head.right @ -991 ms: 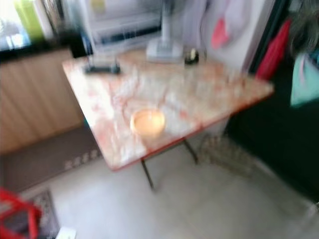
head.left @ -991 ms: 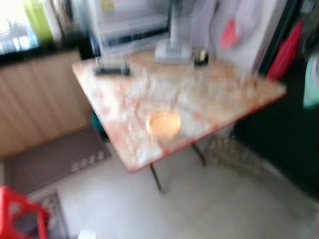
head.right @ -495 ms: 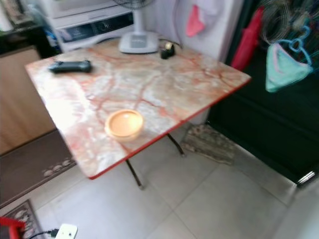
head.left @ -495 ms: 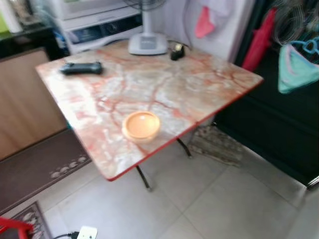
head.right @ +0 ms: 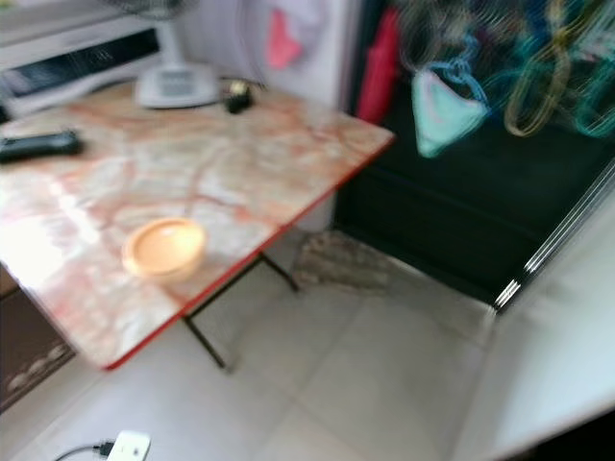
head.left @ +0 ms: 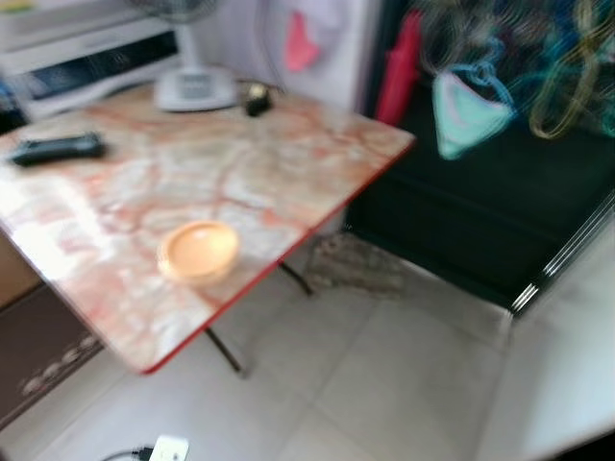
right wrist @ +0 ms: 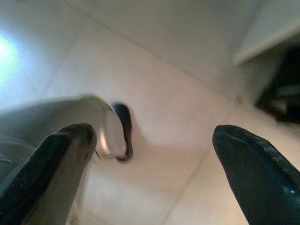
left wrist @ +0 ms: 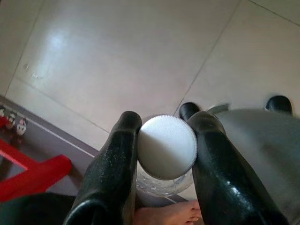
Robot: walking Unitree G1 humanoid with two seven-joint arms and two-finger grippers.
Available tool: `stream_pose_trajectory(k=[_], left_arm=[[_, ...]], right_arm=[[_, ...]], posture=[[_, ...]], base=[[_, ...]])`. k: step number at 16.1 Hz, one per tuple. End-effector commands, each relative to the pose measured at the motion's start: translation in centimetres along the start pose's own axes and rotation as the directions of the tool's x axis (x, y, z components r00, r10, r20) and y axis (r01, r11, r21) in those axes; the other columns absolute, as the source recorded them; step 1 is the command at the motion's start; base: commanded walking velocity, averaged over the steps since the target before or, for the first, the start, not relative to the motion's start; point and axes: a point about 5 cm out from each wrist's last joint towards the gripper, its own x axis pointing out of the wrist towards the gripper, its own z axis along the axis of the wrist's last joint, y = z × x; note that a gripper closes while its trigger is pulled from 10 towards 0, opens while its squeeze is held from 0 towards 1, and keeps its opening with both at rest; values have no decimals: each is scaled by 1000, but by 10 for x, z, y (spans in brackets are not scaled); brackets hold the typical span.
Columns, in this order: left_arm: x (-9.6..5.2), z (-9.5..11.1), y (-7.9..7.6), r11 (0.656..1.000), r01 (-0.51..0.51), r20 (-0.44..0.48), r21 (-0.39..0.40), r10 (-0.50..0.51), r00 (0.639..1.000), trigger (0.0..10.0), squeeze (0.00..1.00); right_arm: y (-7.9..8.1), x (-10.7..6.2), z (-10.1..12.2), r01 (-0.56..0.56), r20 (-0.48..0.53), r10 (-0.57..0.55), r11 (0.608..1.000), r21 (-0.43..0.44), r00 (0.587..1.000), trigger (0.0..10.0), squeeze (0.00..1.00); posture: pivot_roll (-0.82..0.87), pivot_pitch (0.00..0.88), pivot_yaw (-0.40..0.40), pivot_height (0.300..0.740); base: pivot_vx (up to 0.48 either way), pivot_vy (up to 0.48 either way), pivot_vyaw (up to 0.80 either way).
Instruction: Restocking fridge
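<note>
My left gripper (left wrist: 165, 123) is shut on a clear bottle with a ribbed white cap (left wrist: 166, 146), one black finger on each side of the neck, above the tiled floor. In the right wrist view my right gripper (right wrist: 150, 136) hangs open over pale floor tiles, its fingers wide apart with nothing between them. A white panel with a metal edge (head.left: 567, 355) stands at the right of the head views; I cannot tell what it belongs to.
A folding marble-patterned table (head.left: 240, 154) with a red rim stands at the left, carrying an orange bowl (head.left: 198, 251), a black remote (head.left: 56, 148) and a fan base (head.left: 195, 88). Clothes hang in a dark opening (head.left: 468, 108). A bare foot (left wrist: 168, 215) and red stool (left wrist: 33, 176) are close.
The head camera has swung right: the table slid left in the picture, and the dark opening with hanging clothes shows more fully, and the white panel came into view. The picture is blurred again.
</note>
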Motion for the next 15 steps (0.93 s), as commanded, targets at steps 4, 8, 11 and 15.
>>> stream_pose_trajectory(k=[4, 8, 11, 15], left_arm=[[-1, -4, 2, 1000, -4, -21, 0, 4, 1000, 10000, 0], [-1, -5, 5, 999, 0, -36, 36, 1, 999, 10000, 0], [-1, -5, 6, 998, 3, -25, 55, -2, 1000, 10000, 0], [-2, -6, 6, 998, 5, -30, 64, -3, 1000, 10000, 0]], right_arm=[[3, -1, -8, -10, -34, 10, 1000, -6, 999, 10000, 0], [7, 0, -10, -15, -40, 15, 1000, -5, 999, 10000, 0], [8, 0, -11, -17, -40, 17, 1000, -1, 999, 10000, 0], [7, -1, -13, -17, -47, 16, 1000, -3, 999, 10000, 0]], posture=[[121, 50, -27, 740], [118, 10, -10, 740], [118, 0, -5, 740], [122, 0, -8, 740]], base=[[0, 0, -800], [0, 0, -800], [0, 0, -800], [0, -273, -800]])
